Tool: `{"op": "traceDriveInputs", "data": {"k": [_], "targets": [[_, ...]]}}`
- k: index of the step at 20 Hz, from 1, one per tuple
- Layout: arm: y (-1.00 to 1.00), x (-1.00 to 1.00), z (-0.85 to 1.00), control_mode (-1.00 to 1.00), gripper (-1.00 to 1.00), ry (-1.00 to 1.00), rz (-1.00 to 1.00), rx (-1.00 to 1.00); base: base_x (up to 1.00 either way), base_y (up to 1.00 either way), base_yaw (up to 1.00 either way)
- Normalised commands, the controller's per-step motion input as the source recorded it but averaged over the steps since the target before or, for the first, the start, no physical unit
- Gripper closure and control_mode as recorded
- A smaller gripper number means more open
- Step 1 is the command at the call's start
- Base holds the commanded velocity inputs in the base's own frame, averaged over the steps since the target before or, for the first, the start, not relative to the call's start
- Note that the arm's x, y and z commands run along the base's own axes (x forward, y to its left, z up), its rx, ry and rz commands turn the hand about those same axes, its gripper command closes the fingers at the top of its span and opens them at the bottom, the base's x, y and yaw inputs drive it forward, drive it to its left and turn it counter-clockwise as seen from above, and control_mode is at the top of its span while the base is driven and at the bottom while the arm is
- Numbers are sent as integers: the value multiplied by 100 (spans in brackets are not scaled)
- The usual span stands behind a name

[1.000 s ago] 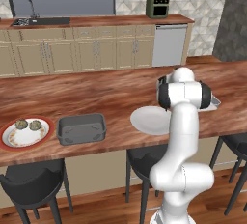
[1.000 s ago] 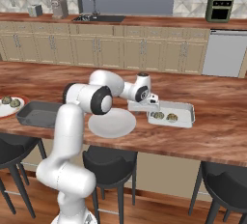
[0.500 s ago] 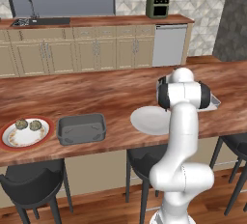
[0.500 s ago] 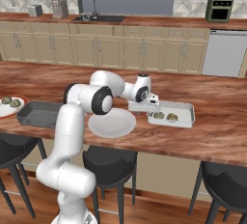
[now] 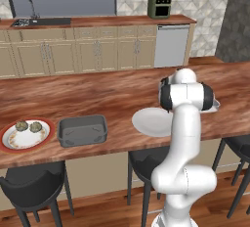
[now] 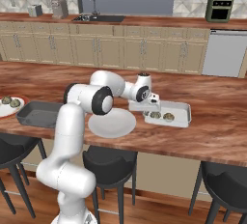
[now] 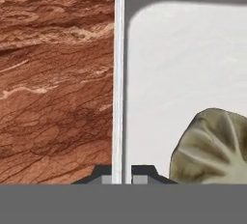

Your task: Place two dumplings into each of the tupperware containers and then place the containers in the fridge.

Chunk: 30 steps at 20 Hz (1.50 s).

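jaws closed since earlier | clamped on pale container (image 7: 119,73) rim | dumpling (image 7: 212,148) just beside

counter (image 5: 97,94) | on it: red-rimmed plate (image 5: 10,145), dark tray (image 5: 82,129), white plate (image 5: 151,122), pale tray (image 6: 182,114)

The tool (image 6: 152,103) now has its jaws closed on the rim of the paler tupperware container (image 6: 179,113), where earlier they stood apart.
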Motion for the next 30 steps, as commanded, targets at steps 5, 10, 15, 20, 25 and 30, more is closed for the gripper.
{"op": "traceDriveInputs", "data": {"k": [5, 10, 15, 20, 25, 30], "targets": [[0, -2, 54, -100, 100, -1, 11, -6, 0, 0, 0], [0, -54, 70, -100, 100, -8, 13, -13, 0, 0, 0], [8, -85, 64, -100, 100, -14, 27, -13, 0, 0, 0], [22, -57, 61, -100, 100, -4, 47, -3, 0, 0, 0], [43, -16, 23, -100, 100, 0, 63, 0, 0, 0, 0], [65, -2, 6, -100, 100, 2, 64, -1, 0, 0, 0]]}}
